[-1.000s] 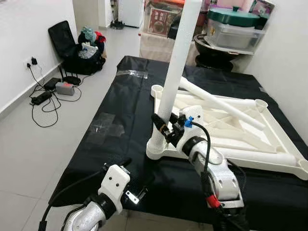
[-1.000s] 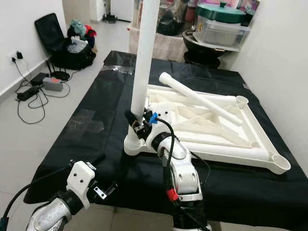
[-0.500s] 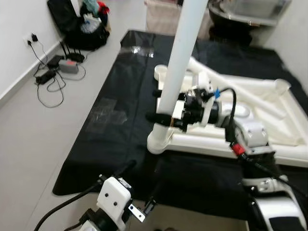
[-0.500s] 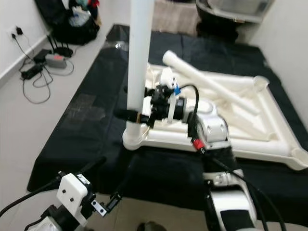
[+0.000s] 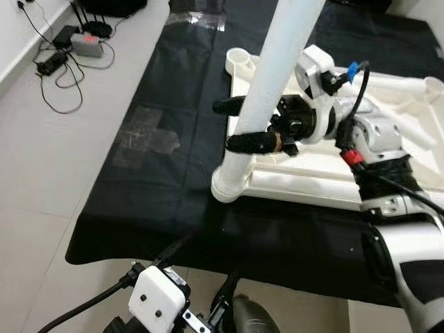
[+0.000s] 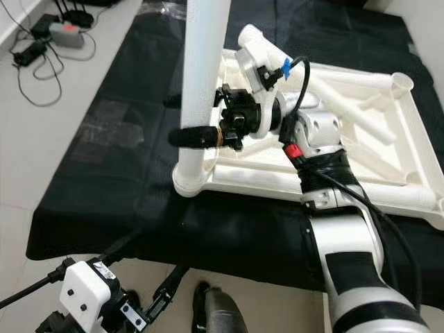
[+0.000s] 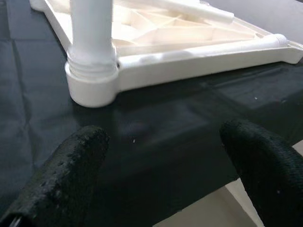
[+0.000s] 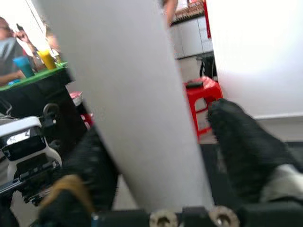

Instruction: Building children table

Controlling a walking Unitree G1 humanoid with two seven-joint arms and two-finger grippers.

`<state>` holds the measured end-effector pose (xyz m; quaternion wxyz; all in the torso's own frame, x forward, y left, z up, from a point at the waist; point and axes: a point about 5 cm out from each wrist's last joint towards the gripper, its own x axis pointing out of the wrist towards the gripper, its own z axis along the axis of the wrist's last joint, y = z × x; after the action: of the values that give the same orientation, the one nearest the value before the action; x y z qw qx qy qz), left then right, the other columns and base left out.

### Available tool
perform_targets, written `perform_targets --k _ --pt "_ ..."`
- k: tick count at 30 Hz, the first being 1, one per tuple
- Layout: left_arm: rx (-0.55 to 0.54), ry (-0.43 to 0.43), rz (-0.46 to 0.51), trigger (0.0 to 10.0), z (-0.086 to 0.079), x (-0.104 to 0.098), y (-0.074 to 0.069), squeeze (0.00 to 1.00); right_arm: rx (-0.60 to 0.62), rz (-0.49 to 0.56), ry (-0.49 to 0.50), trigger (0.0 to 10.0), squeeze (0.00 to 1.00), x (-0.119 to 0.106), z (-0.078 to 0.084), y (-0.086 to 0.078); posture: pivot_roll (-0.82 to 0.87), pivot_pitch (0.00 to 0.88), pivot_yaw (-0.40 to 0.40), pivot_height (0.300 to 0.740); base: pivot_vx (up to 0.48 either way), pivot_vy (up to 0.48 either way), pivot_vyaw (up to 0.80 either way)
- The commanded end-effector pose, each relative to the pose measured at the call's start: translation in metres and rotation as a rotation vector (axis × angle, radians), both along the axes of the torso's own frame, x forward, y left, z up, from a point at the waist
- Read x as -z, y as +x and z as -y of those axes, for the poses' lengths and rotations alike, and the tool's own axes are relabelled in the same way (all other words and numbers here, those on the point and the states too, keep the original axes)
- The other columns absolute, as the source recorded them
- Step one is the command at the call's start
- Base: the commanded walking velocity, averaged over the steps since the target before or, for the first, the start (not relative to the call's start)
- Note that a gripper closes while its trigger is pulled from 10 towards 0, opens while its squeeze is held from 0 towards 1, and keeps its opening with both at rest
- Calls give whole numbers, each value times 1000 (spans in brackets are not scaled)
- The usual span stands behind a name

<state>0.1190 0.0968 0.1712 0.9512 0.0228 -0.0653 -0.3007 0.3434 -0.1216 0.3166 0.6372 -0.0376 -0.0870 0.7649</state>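
White table top [image 6: 361, 149] is lying upside down on a black cloth [image 5: 173, 111] spread over a raised surface, its ribbed underside facing up. One white leg [image 5: 274, 87] is standing upright in the corner socket [image 5: 232, 187] nearest the robot's left side, leaning slightly. A second loose leg [image 6: 361, 114] is lying across the inside of the upturned frame. The right claw [image 5: 239, 125] is reaching in from the right with its black fingers [image 5: 253, 142] sitting on either side of the upright leg, low on the tube just above the socket; in the right wrist view the leg [image 8: 128, 109] is sitting between the two fingers [image 8: 246, 146], which are open around it. The left claw [image 7: 161, 156] is hanging low at the near edge of the cloth, its two fingers [image 7: 71, 165] spread wide apart and holding nothing, pointing toward the socket [image 7: 92, 82] with the leg in it. Off to the left on the bare floor, a small grey box [image 5: 87, 45] and black cables [image 5: 52, 76] are lying near the wall. A strip of clear tape [image 5: 146, 139] is sticking to the cloth.
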Motion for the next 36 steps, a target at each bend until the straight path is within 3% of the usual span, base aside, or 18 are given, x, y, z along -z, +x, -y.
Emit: perform_targets --k 1,8,10,12,14,15,16,17,18,19,20,21,22,25,30,31,35,36 --pt "3 7 -32 8039 -1 1 -4 0 -12 6 11 0 0 0 1 0 151 370 -114 740 0 0 0" --pt "-1 12 -40 8118 -3 6 3 0 39 4 36 0 0 5 19 -3 124 329 -118 740 0 0 0" --pt "-5 15 -44 8235 -3 14 12 0 181 -16 71 0 0 19 32 -15 89 243 -144 740 0 0 0" --pt "-5 15 -44 8235 -3 14 12 0 181 -16 71 0 0 19 32 -15 89 243 -144 740 0 0 0" --pt "-7 17 -47 8235 -4 17 16 0 260 -39 86 0 0 25 36 -20 89 243 -144 740 0 0 0" --pt "-10 20 -53 8275 -4 23 23 0 415 -65 100 0 0 40 35 -27 74 178 -159 740 0 0 0" --pt "-13 29 -61 8353 -6 32 31 0 928 -118 -11 0 0 87 29 -28 40 118 -173 740 0 0 0" --pt "-13 29 -61 8353 -6 32 31 0 928 -118 -11 0 0 87 29 -28 40 118 -173 740 0 0 0" --pt "-19 40 -69 8196 -7 43 42 0 1198 -278 -87 0 0 141 16 -55 -15 33 -176 740 0 0 0" --pt "-22 51 -74 8039 -8 51 53 0 1356 -306 -155 0 0 166 7 -78 -18 7 -178 740 0 0 0" --pt "-25 57 -75 8039 -8 56 62 0 1358 -336 -181 0 0 177 -6 -87 -22 0 -181 740 0 0 0" --pt "-25 57 -75 8039 -8 56 62 0 1358 -336 -181 0 0 177 -6 -87 -22 0 -181 740 0 0 0" --pt "-28 61 -74 7922 -7 60 70 0 1312 -307 -174 0 0 179 -11 -77 -17 0 -174 740 0 0 0" --pt "-48 66 -69 7765 -7 67 86 0 1337 -238 -150 0 0 171 0 -43 6 0 -191 740 0 0 0" --pt "-61 61 -58 7412 -6 69 91 0 1323 -214 -150 0 0 162 -3 -38 5 0 -195 740 0 0 0" --pt "-60 60 -55 7255 -5 68 90 0 1299 -200 -129 10000 0 157 -5 -36 3 0 -191 740 0 0 0" --pt "-54 54 -41 7294 -4 67 87 0 1267 -157 -78 10000 0 144 -12 -39 0 0 -183 740 0 0 0" --pt "-49 49 -36 7294 -3 66 84 0 1194 -145 -50 10000 239 139 -14 -41 1 0 -174 740 0 0 0"
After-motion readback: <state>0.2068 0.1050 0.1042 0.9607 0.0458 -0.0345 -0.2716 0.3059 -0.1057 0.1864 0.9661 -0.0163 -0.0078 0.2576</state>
